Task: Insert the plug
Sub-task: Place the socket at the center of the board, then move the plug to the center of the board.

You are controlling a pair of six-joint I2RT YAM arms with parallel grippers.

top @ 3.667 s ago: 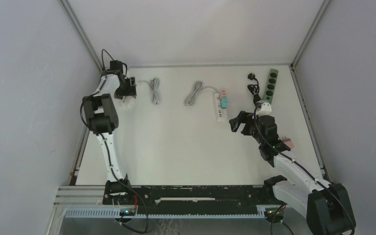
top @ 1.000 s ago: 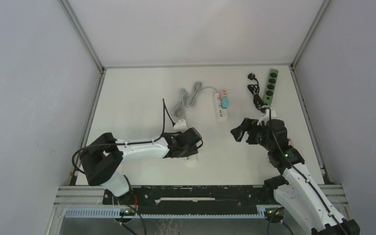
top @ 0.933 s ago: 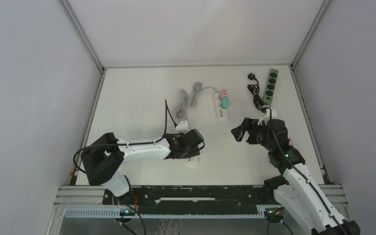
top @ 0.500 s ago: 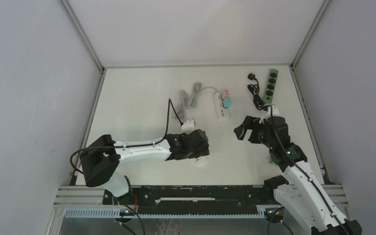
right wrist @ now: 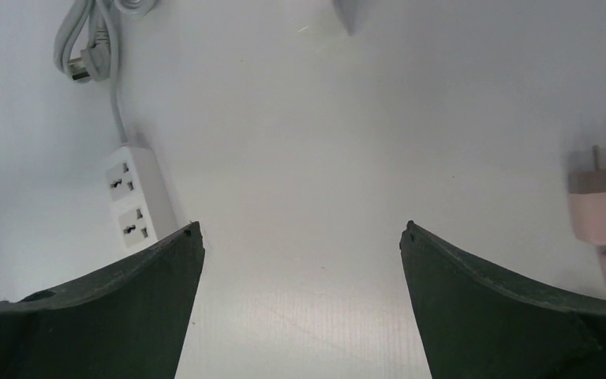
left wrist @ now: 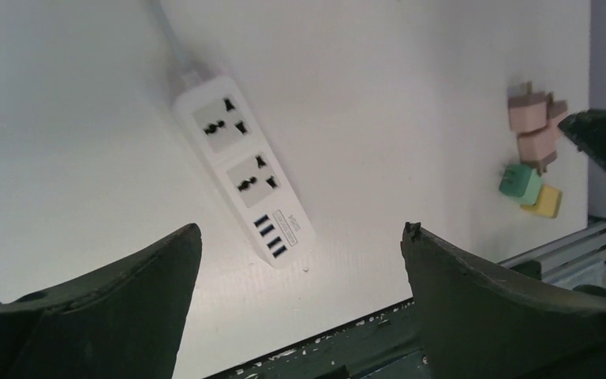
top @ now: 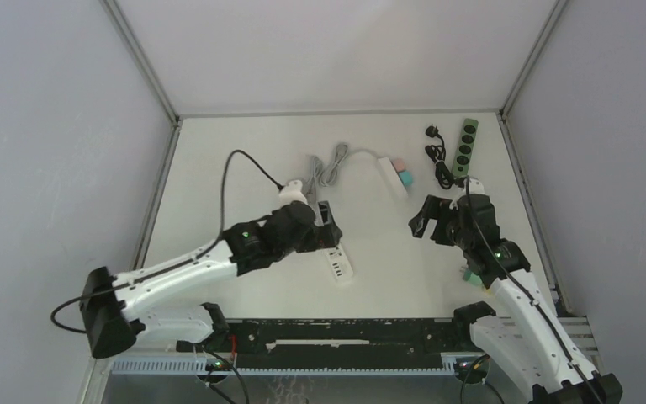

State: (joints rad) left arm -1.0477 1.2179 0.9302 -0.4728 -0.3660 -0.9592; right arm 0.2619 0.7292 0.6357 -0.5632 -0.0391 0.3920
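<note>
This is a robotics lab test cell: a bare white table is boxed in by plain grey panels on aluminium posts. 2 robot arms, the left arm and the right arm, are bolted to a metal rail above a slotted cable duct. A white power strip and a green power strip lie out like test pieces.

White-shelled left arm, matching right arm, black joint housings, looping black cable, small green lights, dark wedge-shaped fingers

free: table centre | obstacles: near white strip, far green strip
</note>
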